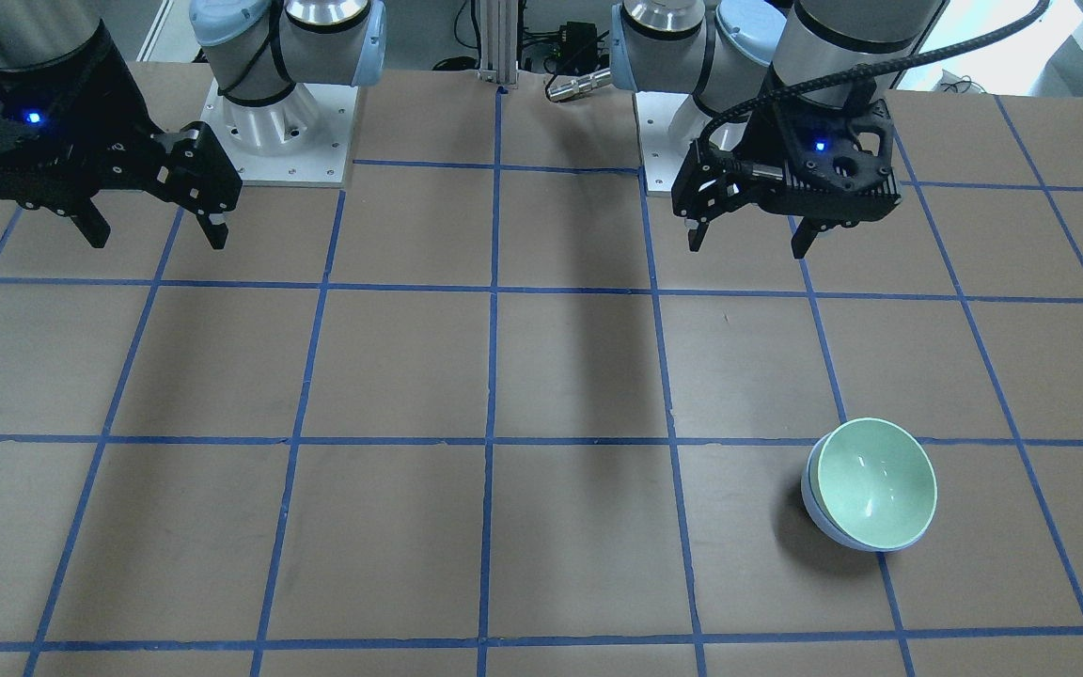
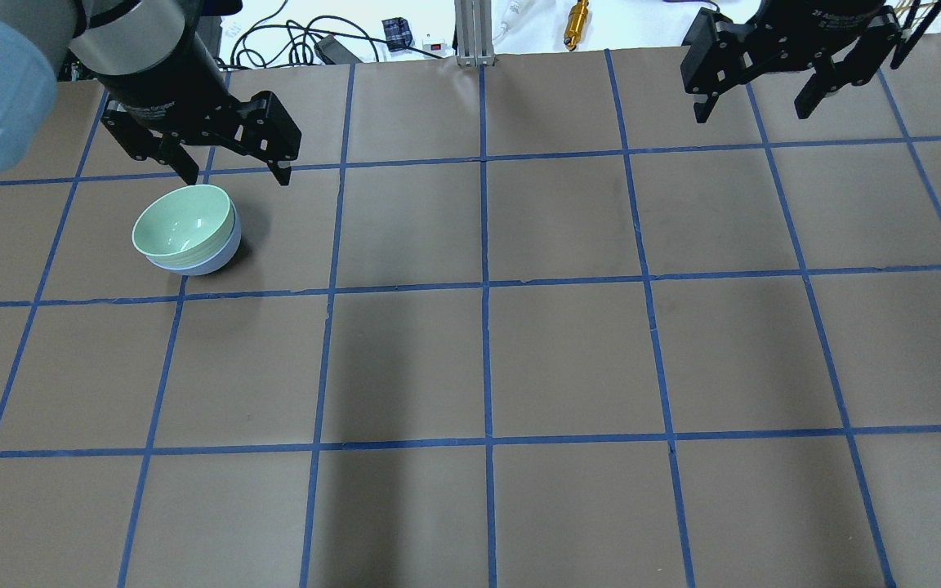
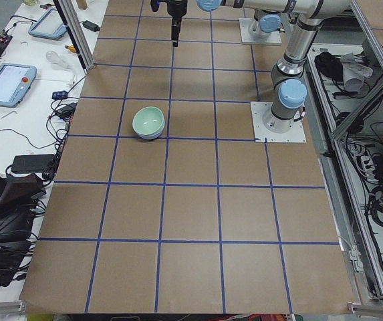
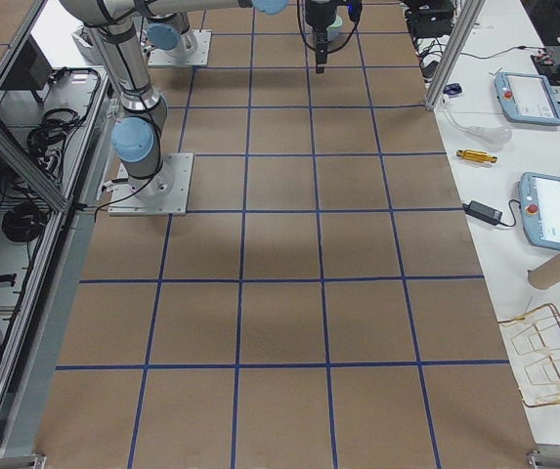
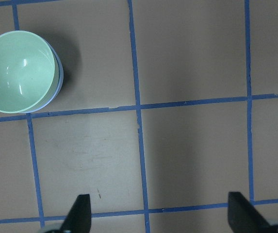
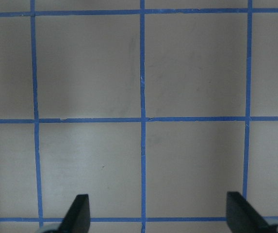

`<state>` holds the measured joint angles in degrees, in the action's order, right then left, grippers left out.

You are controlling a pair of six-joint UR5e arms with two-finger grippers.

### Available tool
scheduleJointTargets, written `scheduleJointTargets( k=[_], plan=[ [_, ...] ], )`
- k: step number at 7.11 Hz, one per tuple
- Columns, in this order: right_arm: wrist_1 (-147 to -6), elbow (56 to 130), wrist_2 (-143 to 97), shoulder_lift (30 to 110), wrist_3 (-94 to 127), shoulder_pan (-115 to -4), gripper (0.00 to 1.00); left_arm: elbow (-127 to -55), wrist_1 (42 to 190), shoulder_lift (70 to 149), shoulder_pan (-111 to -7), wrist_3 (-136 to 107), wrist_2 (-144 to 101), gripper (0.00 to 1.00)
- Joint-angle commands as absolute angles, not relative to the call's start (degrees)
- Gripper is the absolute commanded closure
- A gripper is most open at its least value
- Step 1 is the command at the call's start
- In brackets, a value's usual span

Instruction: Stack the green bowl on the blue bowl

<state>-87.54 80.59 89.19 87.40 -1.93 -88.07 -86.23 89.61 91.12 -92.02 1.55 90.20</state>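
The green bowl (image 1: 875, 484) sits nested inside the blue bowl (image 1: 809, 503), tilted a little, on the brown table. In the overhead view the green bowl (image 2: 183, 224) rests in the blue bowl (image 2: 211, 261) at the far left. The left wrist view shows the green bowl (image 5: 17, 70) with a sliver of the blue bowl (image 5: 59, 80) at its side. My left gripper (image 2: 238, 178) is open and empty, raised above the table just beyond the bowls; it also shows in the front view (image 1: 746, 246). My right gripper (image 2: 751, 114) is open and empty, high at the far right, away from the bowls.
The table (image 2: 568, 359) is brown paper with a blue tape grid. The two arm bases (image 1: 283, 132) (image 1: 682, 141) stand at the robot's edge. An aluminium post (image 2: 470, 33) and cables lie past the far edge. Tablets (image 3: 7, 80) lie on the side bench.
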Motion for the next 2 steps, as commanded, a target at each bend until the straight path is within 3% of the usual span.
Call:
scheduleJointTargets(
  k=[1, 2],
  plan=[
    [-87.5, 80.6, 89.2, 87.5, -1.9, -88.1, 0.00, -86.2, 89.3, 91.1, -91.8, 1.8, 90.1, 0.00],
    [-87.5, 80.6, 89.2, 87.4, -1.9, -88.1, 0.00, -86.2, 89.3, 91.1, -91.8, 1.8, 90.1, 0.00]
  ],
)
